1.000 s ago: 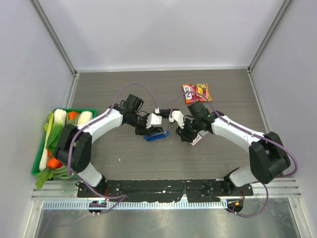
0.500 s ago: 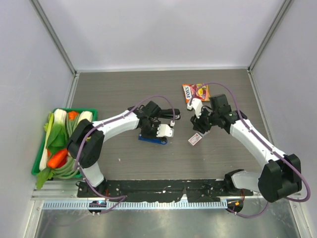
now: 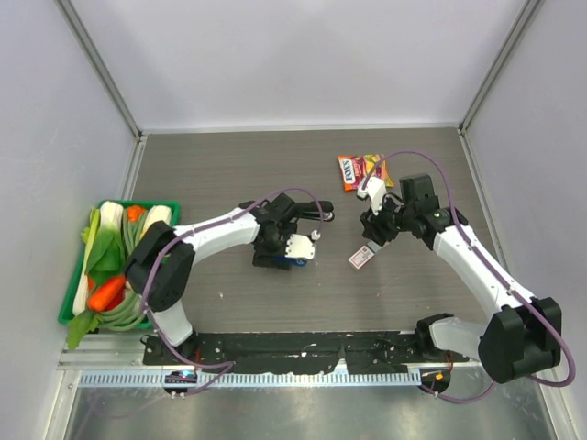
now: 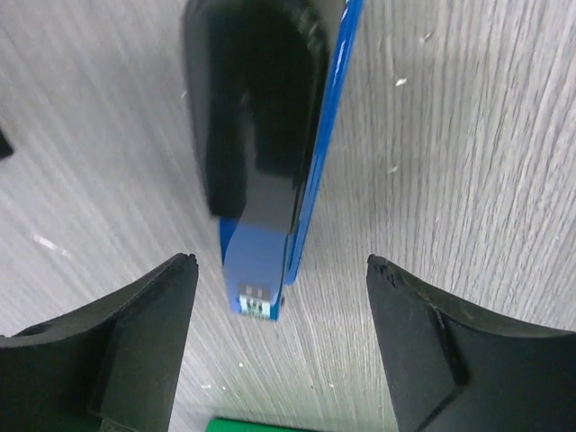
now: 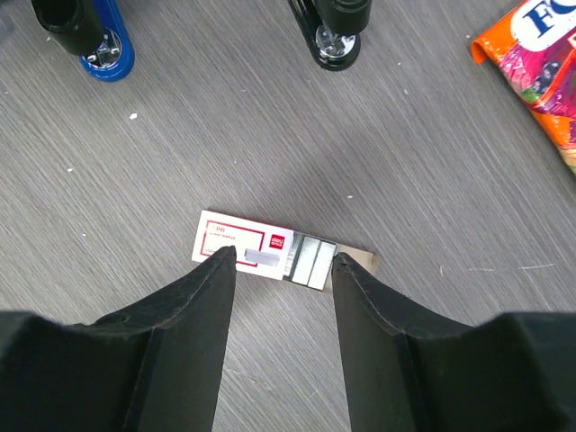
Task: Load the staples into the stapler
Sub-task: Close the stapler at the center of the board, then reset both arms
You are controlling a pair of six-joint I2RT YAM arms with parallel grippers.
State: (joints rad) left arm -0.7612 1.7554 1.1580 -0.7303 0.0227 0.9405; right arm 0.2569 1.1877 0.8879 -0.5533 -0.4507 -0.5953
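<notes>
We note the staple box (image 5: pixel 236 241) lying flat, staples (image 5: pixel 310 263) showing at its open end. The right gripper (image 5: pixel 281 256) is above it, fingers apart and empty. Left of the box, the left gripper (image 4: pixel 279 263) straddles the blue stapler (image 4: pixel 270 135), fingers apart. The black stapler (image 3: pixel 310 213) lies beyond the box, to its left.

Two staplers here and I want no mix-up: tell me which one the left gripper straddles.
The blue-based stapler, lying between the open fingers of the left gripper; the all-black stapler lies apart, outside them.

On the tabletop (image 3: pixel 220 174), the black stapler (image 3: pixel 315 214) lies just beyond a blue stapler (image 3: pixel 294 262) under the left gripper (image 3: pixel 279 256); the staple box (image 3: pixel 362 258) lies by the right gripper (image 3: pixel 374 234).
</notes>
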